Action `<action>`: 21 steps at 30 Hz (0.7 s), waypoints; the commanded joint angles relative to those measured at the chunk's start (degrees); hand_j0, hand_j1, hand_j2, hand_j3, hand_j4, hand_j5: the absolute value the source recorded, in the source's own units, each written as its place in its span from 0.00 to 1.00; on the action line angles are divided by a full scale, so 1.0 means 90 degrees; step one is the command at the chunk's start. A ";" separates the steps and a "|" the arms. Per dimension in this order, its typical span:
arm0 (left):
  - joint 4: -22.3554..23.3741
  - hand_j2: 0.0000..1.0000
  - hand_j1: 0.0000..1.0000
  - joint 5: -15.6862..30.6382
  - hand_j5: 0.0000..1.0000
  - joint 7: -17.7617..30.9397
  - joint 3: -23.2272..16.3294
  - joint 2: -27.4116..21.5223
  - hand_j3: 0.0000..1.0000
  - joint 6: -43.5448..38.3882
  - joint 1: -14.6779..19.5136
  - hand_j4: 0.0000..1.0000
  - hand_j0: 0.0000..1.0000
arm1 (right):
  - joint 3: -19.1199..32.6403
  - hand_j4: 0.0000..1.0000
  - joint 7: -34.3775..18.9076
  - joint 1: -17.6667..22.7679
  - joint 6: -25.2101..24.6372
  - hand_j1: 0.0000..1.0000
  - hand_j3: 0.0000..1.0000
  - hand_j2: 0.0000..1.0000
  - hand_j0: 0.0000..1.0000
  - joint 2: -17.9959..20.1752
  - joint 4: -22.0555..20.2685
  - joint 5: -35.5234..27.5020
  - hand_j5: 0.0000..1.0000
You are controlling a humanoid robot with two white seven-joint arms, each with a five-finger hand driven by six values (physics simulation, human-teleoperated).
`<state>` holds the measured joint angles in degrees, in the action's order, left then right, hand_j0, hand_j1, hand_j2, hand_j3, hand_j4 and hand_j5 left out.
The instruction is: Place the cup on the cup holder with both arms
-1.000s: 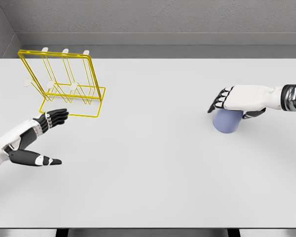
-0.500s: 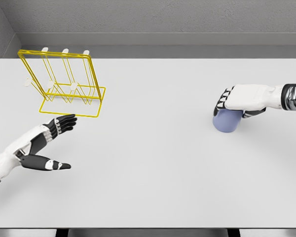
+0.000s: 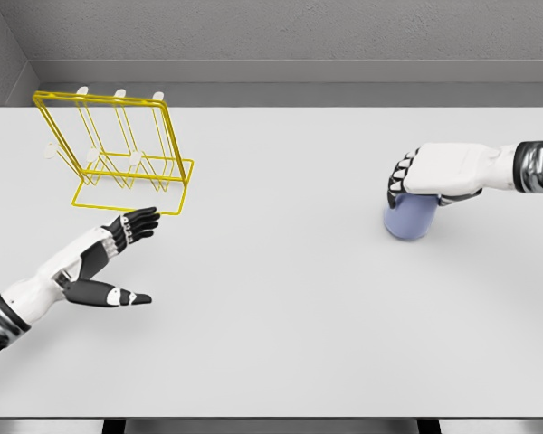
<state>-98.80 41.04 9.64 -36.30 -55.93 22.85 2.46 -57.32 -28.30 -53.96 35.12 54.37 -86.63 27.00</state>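
At table right | right robot hand curled around cup

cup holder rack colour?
Yellow wire, with white peg tips; the cup holder rack shows clearly in the head view.

You will find nothing to read here: no lettering, label, brand, number or sign shows on the cup at the right, on the yellow wire rack at the far left, or on the table.
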 commanded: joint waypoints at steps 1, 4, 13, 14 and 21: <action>0.0011 1.00 1.00 -0.0019 1.00 0.0013 -0.0010 0.0033 1.00 0.0001 0.0000 1.00 1.00 | 0.0070 0.56 -0.0058 0.0000 -0.0014 0.56 0.56 0.56 0.56 0.0024 -0.0140 -0.0031 0.56; 0.0031 1.00 1.00 -0.0019 1.00 0.0013 -0.0010 0.0024 1.00 0.0001 0.0020 1.00 1.00 | 0.0070 0.53 -0.0058 -0.0010 -0.0014 0.53 0.53 0.53 0.53 0.0024 -0.0150 -0.0031 0.53; 0.0119 1.00 1.00 -0.0136 1.00 0.0013 0.0009 0.0043 1.00 0.0030 0.0068 1.00 1.00 | 0.0168 0.51 -0.0058 -0.0049 -0.0014 0.51 0.51 0.51 0.51 -0.0074 -0.0774 -0.0021 0.51; 0.0119 1.00 1.00 -0.0204 1.00 0.0013 0.0009 0.0043 1.00 0.0030 0.0068 1.00 1.00 | 0.0168 0.51 -0.0058 -0.0049 -0.0014 0.51 0.51 0.51 0.51 -0.0084 -0.0911 -0.0012 0.51; 0.0119 1.00 1.00 -0.0253 1.00 0.0013 0.0009 0.0092 1.00 0.0030 0.0068 1.00 1.00 | 0.0158 0.51 -0.0068 -0.0049 -0.0014 0.51 0.51 0.51 0.51 -0.0259 -0.1497 -0.0002 0.51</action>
<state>-97.71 38.69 9.76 -36.25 -55.10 23.17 3.08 -55.95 -28.90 -54.40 35.14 52.69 -99.06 27.21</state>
